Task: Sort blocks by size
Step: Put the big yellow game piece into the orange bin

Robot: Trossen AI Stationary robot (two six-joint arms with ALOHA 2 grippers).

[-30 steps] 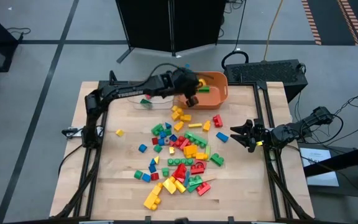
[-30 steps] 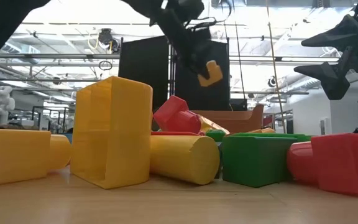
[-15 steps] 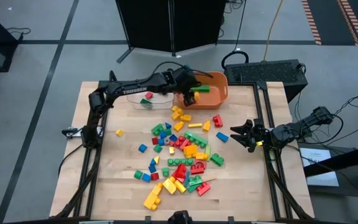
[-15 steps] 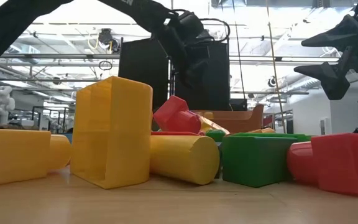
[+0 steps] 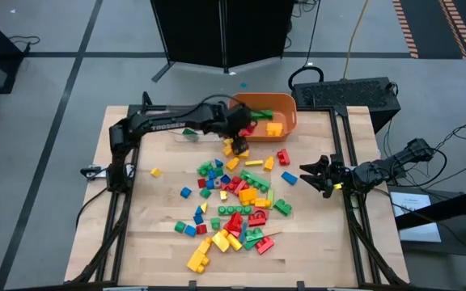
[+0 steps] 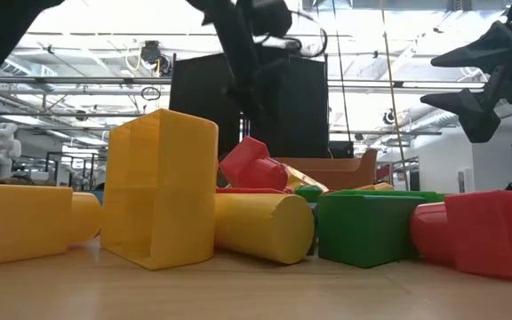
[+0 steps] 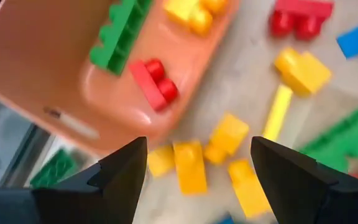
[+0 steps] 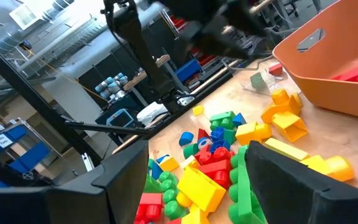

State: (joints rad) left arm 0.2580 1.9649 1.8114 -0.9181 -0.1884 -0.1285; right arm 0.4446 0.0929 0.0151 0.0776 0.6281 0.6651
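Observation:
The blocks (image 5: pixel 237 194), red, yellow, green and blue, lie scattered over the middle of the wooden table. An orange tub (image 5: pixel 288 103) at the far edge holds a yellow block (image 5: pixel 274 128), a green block (image 7: pixel 120 34) and a red block (image 7: pixel 155 84). My left gripper (image 7: pixel 197 143) hangs open just near of the tub's left end (image 5: pixel 237 139), pointing steeply down over a few yellow blocks (image 7: pixel 188 165), with nothing between its fingers. My right gripper (image 5: pixel 306 174) waits open at the table's right edge.
A clear plastic tray (image 5: pixel 191 132) with a green block and a red block stands left of the tub, under my left arm. Large yellow, green and red blocks (image 6: pixel 163 191) lie close to the near edge. Bare wood lies along the table's left side.
My left gripper held a yellow block above the tub, let it go there, and has drawn back out of the tub toward the near edge, tipping further down. It now stands open over the yellow blocks beside the tub. A yellow block lies in the tub.

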